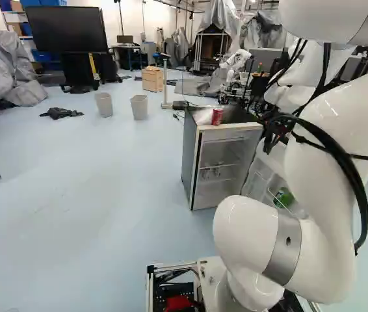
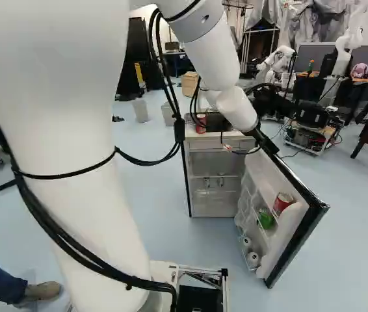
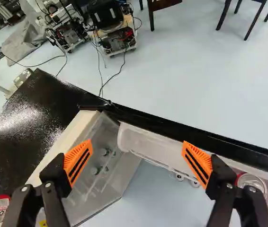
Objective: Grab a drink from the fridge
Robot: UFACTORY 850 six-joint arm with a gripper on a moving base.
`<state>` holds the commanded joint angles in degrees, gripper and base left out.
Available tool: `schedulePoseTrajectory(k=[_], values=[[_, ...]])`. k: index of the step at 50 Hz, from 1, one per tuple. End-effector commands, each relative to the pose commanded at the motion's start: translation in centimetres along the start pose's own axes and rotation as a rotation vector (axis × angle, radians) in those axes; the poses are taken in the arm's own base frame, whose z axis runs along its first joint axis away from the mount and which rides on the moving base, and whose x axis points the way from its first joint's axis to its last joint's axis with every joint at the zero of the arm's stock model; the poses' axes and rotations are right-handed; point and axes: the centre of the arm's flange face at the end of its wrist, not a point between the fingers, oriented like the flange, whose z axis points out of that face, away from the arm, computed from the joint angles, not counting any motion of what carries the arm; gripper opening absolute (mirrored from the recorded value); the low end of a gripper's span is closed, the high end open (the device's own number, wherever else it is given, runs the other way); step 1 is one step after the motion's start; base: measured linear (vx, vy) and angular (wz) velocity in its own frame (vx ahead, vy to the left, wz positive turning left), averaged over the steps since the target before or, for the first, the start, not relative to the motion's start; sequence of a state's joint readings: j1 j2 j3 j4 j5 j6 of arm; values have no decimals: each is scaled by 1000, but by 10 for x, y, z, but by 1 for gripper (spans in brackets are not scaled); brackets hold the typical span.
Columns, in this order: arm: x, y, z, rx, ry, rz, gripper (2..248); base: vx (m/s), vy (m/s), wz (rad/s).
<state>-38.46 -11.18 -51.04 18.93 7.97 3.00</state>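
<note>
The fridge [image 1: 220, 166] stands ahead with its door [image 2: 288, 227] swung open. One red can [image 2: 201, 123] stands on its dark top; another red can [image 2: 282, 202] sits in the door rack, above a green item [image 2: 266, 218] and several pale round-ended containers [image 2: 253, 259]. Small items [image 2: 213, 182] are on an inner shelf. In the wrist view my gripper [image 3: 138, 146] is open and empty above the hinge-side gap, one finger over the fridge interior, the other over the door rack. Beside that finger shows the door's red can [image 3: 251, 183]. I cannot make out the fingers in the base views.
Another robot [image 1: 237, 60] and a wheeled cart [image 2: 311, 136] stand beyond the fridge. Two bins [image 1: 139, 107] and a wooden box [image 1: 152, 78] are farther back. A person's leg and shoe [image 2: 43, 291] show at the left of the right base view.
</note>
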Motion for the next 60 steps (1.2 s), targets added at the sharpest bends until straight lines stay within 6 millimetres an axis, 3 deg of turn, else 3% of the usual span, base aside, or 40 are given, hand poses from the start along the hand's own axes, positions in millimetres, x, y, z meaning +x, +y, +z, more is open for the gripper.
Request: schedulePoseTrajectory(k=[60], values=[[59,64,53,-92,-40,105,247,0,0,0]])
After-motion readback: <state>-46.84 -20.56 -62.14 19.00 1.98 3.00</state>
